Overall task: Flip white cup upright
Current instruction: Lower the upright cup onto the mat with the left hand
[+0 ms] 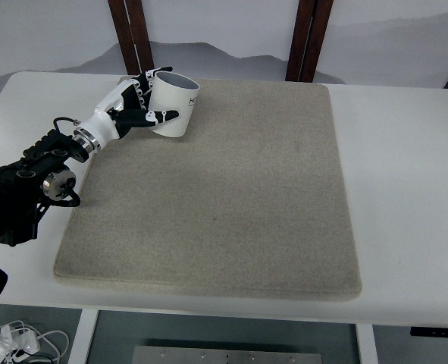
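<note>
One hand works here: we see the left hand [136,106] with fingers [163,116] wrapped around the white cup [173,105], tilted above the grey mat's [224,205] far-left corner on the worktop [405,189].

Even, bright, diffuse light from overhead, no hard glare, white bench [405,189] near blown out along its right edge, soft faint shadow under the white cup [172,105] and left robot hand [136,102], sharp focus centrally, slight softness and mild bowing toward the corners
</note>
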{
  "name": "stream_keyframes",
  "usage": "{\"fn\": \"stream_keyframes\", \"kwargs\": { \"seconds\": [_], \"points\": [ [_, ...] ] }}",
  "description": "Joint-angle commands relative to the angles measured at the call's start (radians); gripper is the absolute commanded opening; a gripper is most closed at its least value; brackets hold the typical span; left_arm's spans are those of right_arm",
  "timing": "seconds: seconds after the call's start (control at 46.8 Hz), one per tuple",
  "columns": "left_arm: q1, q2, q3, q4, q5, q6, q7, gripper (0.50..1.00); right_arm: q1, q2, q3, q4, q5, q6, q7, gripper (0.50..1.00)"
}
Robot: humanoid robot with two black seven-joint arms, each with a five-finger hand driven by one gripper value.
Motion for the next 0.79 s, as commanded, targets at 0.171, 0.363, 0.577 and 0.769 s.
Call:
{"fn": "stream_keyframes", "kwargs": {
  "seconds": [0.171, 0.363, 0.577, 0.769],
  "points": [
    [0.018, -0.01, 0.0, -0.004, 0.013, 0.028, 0.0, 0.662, 0.0, 0.0, 0.0, 0.0, 0.0, 0.0, 0.0, 0.952],
    [0.02, -0.012, 0.0, -0.002, 0.015, 0.033, 0.0, 0.733, 0.0, 0.0, 0.0, 0.0, 0.0, 0.0, 0.0, 0.952],
    [0.029, -0.012, 0.012, -0.001, 0.023, 0.031, 0.0, 0.838, 0.0, 0.0, 0.0, 0.0, 0.0, 0.0, -0.001, 0.952],
    [0.04, -0.01, 0.012, -0.002, 0.023, 0.028, 0.0, 0.938, 0.0, 0.0, 0.0, 0.0, 0.0, 0.0, 0.0, 0.952]
  ]
}}
